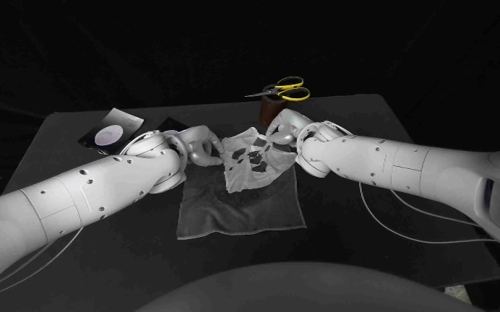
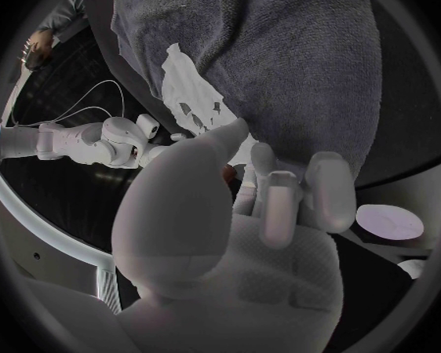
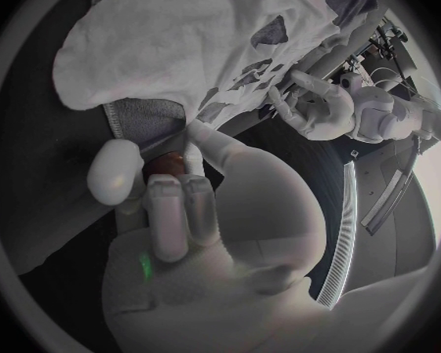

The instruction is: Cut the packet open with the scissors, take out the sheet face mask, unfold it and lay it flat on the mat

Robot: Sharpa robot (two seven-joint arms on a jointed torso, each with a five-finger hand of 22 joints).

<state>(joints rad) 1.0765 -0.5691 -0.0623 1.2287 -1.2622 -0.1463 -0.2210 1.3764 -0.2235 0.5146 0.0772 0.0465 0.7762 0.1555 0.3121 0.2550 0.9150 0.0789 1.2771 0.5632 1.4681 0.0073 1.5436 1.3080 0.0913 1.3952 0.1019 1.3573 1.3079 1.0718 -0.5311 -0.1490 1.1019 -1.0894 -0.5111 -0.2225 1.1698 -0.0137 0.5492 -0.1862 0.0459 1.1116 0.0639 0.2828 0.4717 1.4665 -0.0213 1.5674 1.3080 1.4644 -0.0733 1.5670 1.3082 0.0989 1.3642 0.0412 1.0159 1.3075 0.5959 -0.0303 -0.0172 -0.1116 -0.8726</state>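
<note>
Both arms reach in, the left hand (image 1: 193,149) and the right hand (image 1: 295,135) each with fingers pinched on a top corner of the sheet mask (image 1: 253,159), which hangs spread between them over the far end of the mat (image 1: 240,214). It looks limp, damp and easily torn, so it is best held by its outer edges, clear of the cut-outs. Seen from the head, it sits over the mat, while the right wrist view shows its creases up close.

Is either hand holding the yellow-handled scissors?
No: the yellow-handled scissors rest farther back, untouched, while the left hand and right hand hold the white sheet mask.
</note>
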